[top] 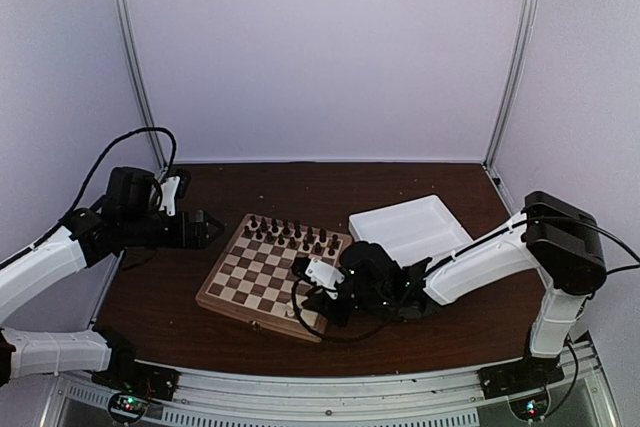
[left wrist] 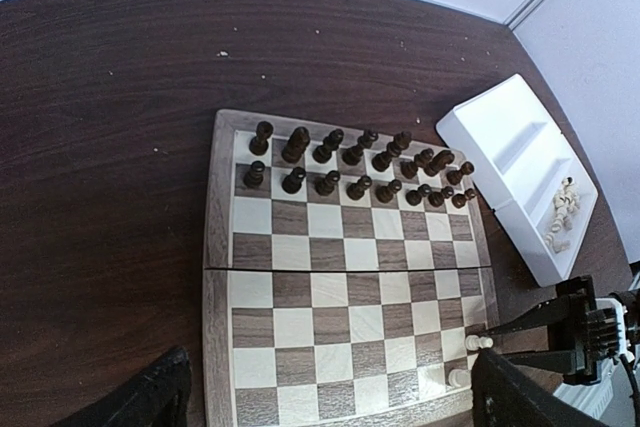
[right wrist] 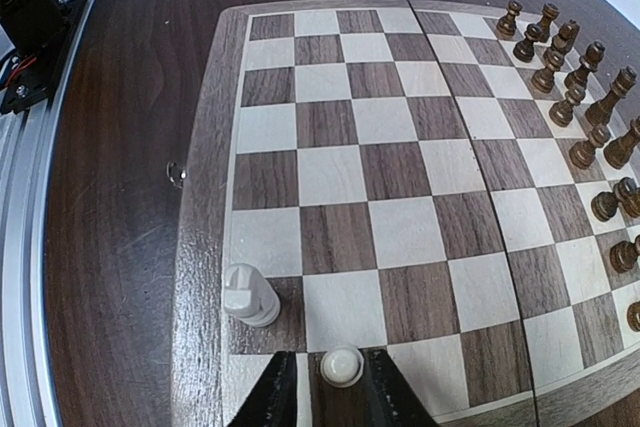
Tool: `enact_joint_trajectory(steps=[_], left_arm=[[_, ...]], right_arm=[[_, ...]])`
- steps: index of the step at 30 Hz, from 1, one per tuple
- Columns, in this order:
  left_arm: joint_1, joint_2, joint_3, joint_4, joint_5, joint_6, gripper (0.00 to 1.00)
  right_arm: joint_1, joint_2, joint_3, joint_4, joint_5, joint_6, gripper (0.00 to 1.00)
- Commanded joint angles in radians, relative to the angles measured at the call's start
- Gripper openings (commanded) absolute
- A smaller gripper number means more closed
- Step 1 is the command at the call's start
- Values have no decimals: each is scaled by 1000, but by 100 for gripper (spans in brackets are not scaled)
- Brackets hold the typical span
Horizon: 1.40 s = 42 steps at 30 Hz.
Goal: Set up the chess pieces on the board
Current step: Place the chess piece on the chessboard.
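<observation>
- The left gripper (top: 208, 228) hovers off the board's left side with its fingers spread wide and nothing between them. It takes no part in the placing at this moment.
- The board (top: 222, 292) lies open and flat in the middle of the table. Its two far rows are filled with the dark pieces (left wrist: 350, 162), so that side looks finished.
- On the near side only two of the chess pieces stand, both by the near right corner: one cream piece (right wrist: 250, 295) in the row along the frame, and a cream pawn (right wrist: 341, 367) in the next row.
- The right gripper (right wrist: 328, 357) straddles that pawn, which stands on its square. Its fingers are only narrowly apart, with a sliver of board visible beside one of them.
- The white tray (left wrist: 500, 137) sits to the board's right, with a cluster of cream pieces (left wrist: 562, 215) in one compartment. By this count most of the cream set remains to be placed.
- No brand, label or writing can be read.
</observation>
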Motion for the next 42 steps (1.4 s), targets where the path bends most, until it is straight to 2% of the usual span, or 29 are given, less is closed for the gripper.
enact_joint_trajectory(steps=[1,15,32,35,42], left_arm=[[-5,6,-11,18,3,-2,98],[-5,10,-11,19,3,0,98],[-5,11,-12,24,6,-4,98],[-5,11,-11,25,7,-3,98],[-4,15,-8,24,9,-4,98]], right_arm=[[6,21,33,-17,34,-17,26],[5,25,48,-44,49,-26,11],[5,-16,-10,-35,80,-21,12],[6,-10,-7,-34,80,-21,16],[5,-35,-7,-41,89,-24,39]])
